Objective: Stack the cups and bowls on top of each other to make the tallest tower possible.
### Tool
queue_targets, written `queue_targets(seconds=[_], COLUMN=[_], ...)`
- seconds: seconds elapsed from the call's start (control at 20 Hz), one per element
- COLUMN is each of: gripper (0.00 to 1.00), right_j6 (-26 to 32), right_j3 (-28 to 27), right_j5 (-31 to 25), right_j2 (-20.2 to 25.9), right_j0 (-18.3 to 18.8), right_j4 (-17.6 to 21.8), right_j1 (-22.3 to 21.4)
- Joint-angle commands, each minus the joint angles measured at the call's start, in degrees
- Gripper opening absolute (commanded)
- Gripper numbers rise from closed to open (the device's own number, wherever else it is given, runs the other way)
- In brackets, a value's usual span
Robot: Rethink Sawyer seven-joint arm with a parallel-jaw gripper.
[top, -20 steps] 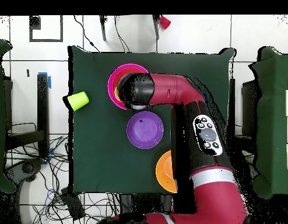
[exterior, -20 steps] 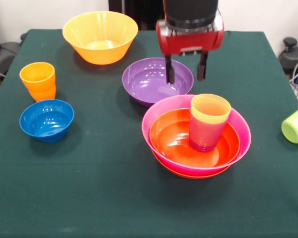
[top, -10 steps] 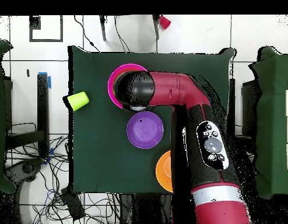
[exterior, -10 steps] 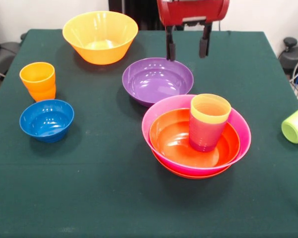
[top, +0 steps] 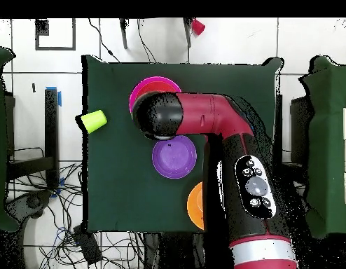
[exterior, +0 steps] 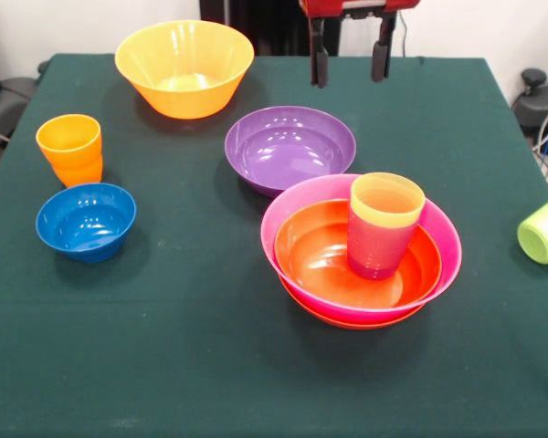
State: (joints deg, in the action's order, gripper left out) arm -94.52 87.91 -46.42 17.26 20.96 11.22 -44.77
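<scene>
Tower [exterior: 361, 265] so far — pink bowl nested between two red-orange ones, yellow cup in pink-red cup inside. Beyond it we see the purple bowl [exterior: 290, 146] unstacked, and high above the gap between them our gripper [exterior: 351, 59] hangs empty, fingers apart — most pieces remain.

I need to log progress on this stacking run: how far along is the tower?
Done: a red-orange bowl sits nested in the pink bowl, with a yellow cup in a pink-red one standing inside. In hand: nothing; the gripper hangs open and empty above the gap between the stack and the purple bowl. Left: that bowl, the yellow-orange bowl, blue bowl, orange cup and the tipped lime cup.
</scene>
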Motion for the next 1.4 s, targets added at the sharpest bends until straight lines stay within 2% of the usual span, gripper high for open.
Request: queue_targets(seconds=[0.05,0.45,0.65,0.8,0.95,1.1,1.25,1.4], gripper=[1.0,1.0,1.0,1.0,1.0,1.0,1.0,1.0], right_j6=[-4.0,-2.1,-3.5,-5.3,-7.6,-7.1,-8.5,-10.9], right_j3=[10.3,13.4,14.2,15.9,18.8,22.6,26.7,28.1], right_j5=[4.7,12.1,11.3,10.9,10.0,10.8,12.1,14.2], right_j2=[0.1,2.1,0.6,-0.8,-3.2,-3.0,-4.8,-6.8], right_j0=[1.5,3.9,2.9,1.9,0.7,1.6,1.5,0.2], right_j4=[0.2,1.6,2.1,1.9,1.9,1.0,0.9,1.4], right_j1=[-0.5,4.9,5.5,3.5,-0.2,-3.2,-6.3,-6.0])
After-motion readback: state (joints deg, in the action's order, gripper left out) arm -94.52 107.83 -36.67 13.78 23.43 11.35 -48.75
